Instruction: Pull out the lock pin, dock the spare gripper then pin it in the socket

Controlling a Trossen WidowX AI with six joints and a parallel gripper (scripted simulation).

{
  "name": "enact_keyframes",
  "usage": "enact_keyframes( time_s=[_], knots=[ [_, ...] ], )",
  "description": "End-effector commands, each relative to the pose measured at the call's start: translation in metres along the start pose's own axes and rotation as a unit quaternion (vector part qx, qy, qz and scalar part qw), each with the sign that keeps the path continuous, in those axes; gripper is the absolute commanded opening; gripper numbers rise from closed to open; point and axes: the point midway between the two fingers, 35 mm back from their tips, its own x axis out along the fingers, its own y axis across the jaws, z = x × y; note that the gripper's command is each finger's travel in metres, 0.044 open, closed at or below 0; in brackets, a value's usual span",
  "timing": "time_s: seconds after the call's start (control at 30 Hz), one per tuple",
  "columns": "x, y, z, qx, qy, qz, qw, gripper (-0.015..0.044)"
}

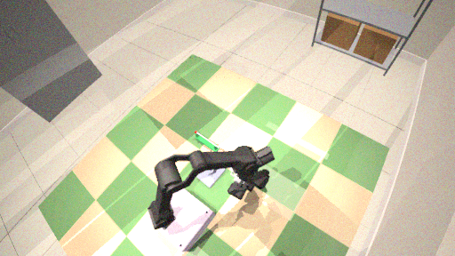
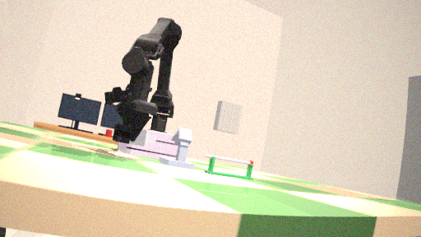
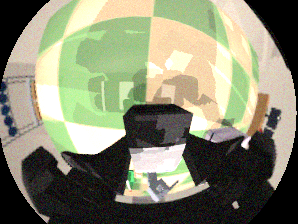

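Note:
My gripper point(image 1: 248, 183) point(image 3: 154, 131) is shut on the spare gripper point(image 3: 157, 124), a dark block with a pale part below it, and holds it up off the table. In the exterior view my gripper point(image 2: 128, 131) is left of the mount. The mount point(image 1: 211, 177) point(image 2: 182, 151) is a light grey post with a tilted head on a flat foot; the arm partly hides it in the top view. The white lock pin point(image 1: 205, 139) point(image 2: 230, 160) with a red end lies across the green stand point(image 2: 231, 175), outside the socket. The spare gripper's spigot is not clear.
The arm's lilac base slab point(image 1: 188, 220) point(image 3: 225, 134) is close to the mount, on the chequered table top point(image 1: 326, 222). The green stand is on the mount's other side. The arm point(image 1: 175, 171) point(image 2: 164, 70) reaches over from the slab. A shelf point(image 1: 369, 18) is far back.

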Motion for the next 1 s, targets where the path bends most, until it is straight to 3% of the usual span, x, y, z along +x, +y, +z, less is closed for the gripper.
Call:
enact_keyframes(
  time_s=[0.0, 0.97],
  knots=[
    [-0.0029, -0.0006, -0.0007, 0.055, -0.002, 0.003, 0.998, 0.0000],
    [-0.0046, -0.0053, -0.0046, 0.404, -0.001, 0.004, 0.915, 0.0000]
  ],
)
